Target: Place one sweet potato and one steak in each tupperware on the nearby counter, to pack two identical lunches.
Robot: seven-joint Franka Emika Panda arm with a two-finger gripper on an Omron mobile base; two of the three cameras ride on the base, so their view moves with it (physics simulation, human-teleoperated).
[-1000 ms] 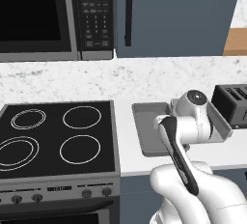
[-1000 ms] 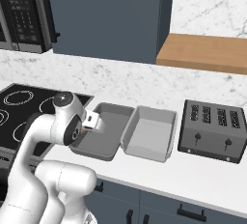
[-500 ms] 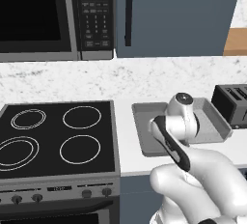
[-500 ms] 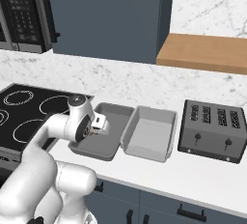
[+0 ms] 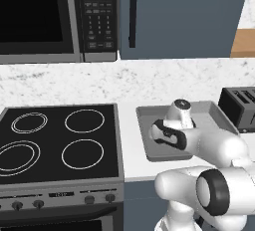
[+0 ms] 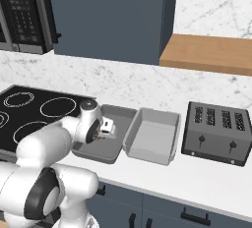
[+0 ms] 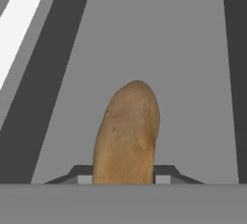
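Gripping a sweet potato [image 7: 127,133] over the darker tupperware [image 7: 154,35].

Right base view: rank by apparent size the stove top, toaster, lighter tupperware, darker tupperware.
1. Stove top, cut off at the frame edge.
2-3. Toaster and lighter tupperware look alike; no ranking.
4. Darker tupperware, partly hidden by the arm, so unsure.
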